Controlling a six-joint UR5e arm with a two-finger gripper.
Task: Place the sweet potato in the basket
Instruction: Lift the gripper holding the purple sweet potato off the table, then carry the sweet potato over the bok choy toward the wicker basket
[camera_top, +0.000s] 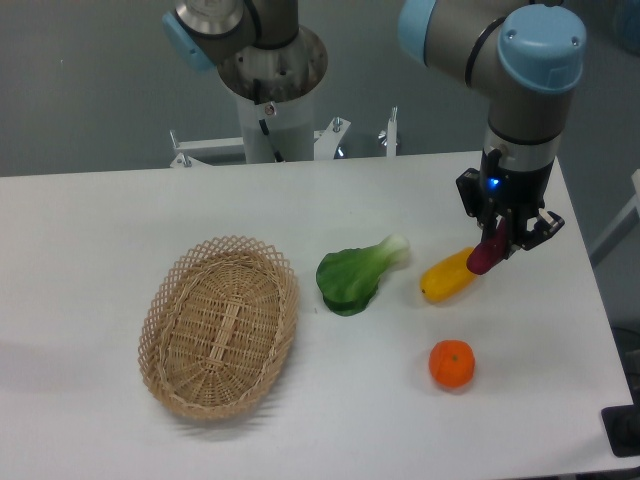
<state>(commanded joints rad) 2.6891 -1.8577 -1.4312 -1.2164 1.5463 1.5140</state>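
Note:
The sweet potato (486, 253) is a small reddish-purple tuber held between the fingers of my gripper (503, 245), which is shut on it at the right side of the table, high above the table top. The potato hangs tilted, its lower tip pointing down-left. The wicker basket (165, 305) lies empty at the left front of the table, far to the left of the gripper.
A yellow squash (447, 276) lies well below the gripper. A green bok choy (355, 277) lies between the squash and the basket. A round orange fruit (452, 364) sits nearer the front. The table's right edge is close to the gripper.

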